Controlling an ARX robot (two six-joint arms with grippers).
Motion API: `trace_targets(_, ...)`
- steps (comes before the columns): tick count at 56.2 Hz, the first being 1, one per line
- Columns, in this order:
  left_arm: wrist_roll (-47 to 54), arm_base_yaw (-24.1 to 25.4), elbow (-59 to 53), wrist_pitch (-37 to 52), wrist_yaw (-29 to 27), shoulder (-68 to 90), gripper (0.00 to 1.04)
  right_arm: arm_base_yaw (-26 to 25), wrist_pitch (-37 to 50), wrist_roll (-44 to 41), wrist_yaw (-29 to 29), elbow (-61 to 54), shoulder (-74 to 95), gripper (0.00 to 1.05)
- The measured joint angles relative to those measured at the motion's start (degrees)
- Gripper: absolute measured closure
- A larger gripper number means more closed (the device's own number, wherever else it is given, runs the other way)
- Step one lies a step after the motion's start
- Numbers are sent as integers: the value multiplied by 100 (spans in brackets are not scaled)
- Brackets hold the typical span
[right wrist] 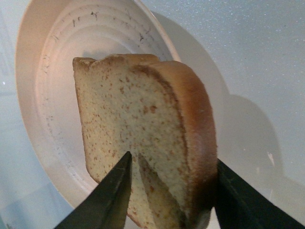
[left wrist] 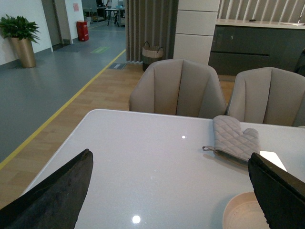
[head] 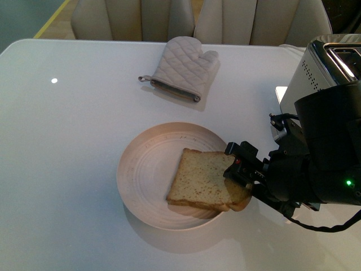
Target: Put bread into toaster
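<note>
Clamping down on the bread [head: 200,178] right now is the right gripper [head: 237,176], its two dark fingers [right wrist: 107,195] still closing on the rounded, crusty end from both sides. The slice sits over the right half of the pale round plate [head: 141,169], with its crusty end sticking out past the plate's rim; a shadow shows under it, but whether its far edge rests on the plate is hard to tell. Off to the right, at the table's far edge, the toaster [head: 316,68] stands upright, well apart from the bread, chrome top and slots catching the light. A quilted oven mitt [head: 183,68] lies flat on the white table [head: 67,141] beyond the plate. Over on the other side, the left gripper [left wrist: 171,191] hangs above the tabletop with its jaws spread wide and nothing between them.
</note>
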Motion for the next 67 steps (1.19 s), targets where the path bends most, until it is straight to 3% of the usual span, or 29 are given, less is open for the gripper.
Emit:
trace_targets(12, 0, 0, 0, 0, 0, 0, 7, -7, 192, 149, -76, -81, -127, 93)
trace_targets(17, 0, 0, 0, 0, 0, 0, 7, -9, 291, 234, -149, -114, -177, 102)
trace_targets(42, 0, 0, 0, 0, 0, 0, 7, -63, 503, 431, -260, -297, -1180, 102)
trace_targets(55, 0, 0, 0, 0, 0, 2, 7, -518, -560, -195, -256, -20, -2817, 102)
trace_targets(67, 0, 0, 0, 0, 0, 0, 7, -1419, -2356, -1829, 109, 1213, -4166, 102)
